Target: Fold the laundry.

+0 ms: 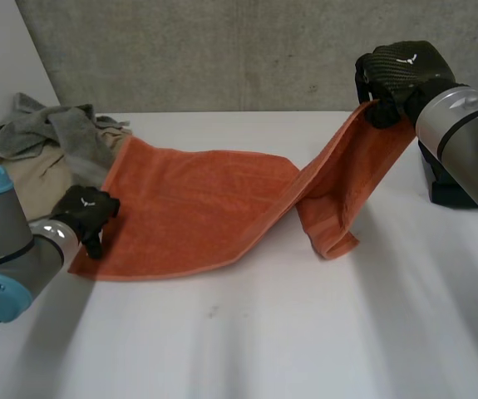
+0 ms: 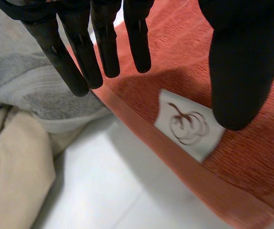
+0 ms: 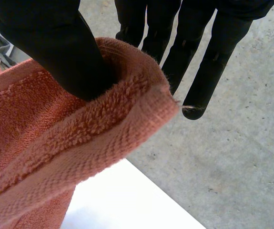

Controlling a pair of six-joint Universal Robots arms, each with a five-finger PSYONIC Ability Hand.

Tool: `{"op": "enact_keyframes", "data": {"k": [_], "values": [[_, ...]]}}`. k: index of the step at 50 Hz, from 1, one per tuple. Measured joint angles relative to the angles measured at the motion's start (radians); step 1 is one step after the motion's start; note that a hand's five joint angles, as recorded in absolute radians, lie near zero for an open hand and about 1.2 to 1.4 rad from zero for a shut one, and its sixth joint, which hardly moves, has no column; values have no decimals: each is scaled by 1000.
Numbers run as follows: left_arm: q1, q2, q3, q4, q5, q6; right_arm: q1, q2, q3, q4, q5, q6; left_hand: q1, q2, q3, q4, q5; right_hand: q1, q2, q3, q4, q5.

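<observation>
Right hand [image 1: 401, 66] pinches a raised corner of the orange towel [image 1: 197, 208], thumb against fingers, apparently to fold it over; left hand [image 1: 85, 212], straight-fingered and empty, sits at the opposite end, seemingly as anchor.

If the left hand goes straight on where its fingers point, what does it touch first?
Probably the orange towel, near its hem by the white label: the straight fingers of the left hand hang over it. The grey cloth lies beside; depth is unclear.

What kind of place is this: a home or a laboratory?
Probably a laboratory or test room: a bare concrete wall, a plain white table, and robot arms handling an orange towel.
</observation>
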Motion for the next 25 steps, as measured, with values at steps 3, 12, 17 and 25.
{"op": "enact_keyframes", "data": {"k": [3,12,17,25], "values": [[-3,-10,21,3,0,-1,-3,-4,10,-4,-2,0,44,43,44,40,39,0,0,0,0,0],[-2,0,38,-44,7,-13,-14,-13,31,-10,-4,0,78,78,76,71,71,0,0,0,0,0],[12,103,-20,-137,48,-57,-21,-14,36,-14,-10,0,-118,-109,-114,-127,-129,0,0,0,0,0],[42,145,-101,-155,100,-63,-22,-14,42,-16,-17,0,-119,-123,-129,-136,-141,0,0,0,0,0]]}}
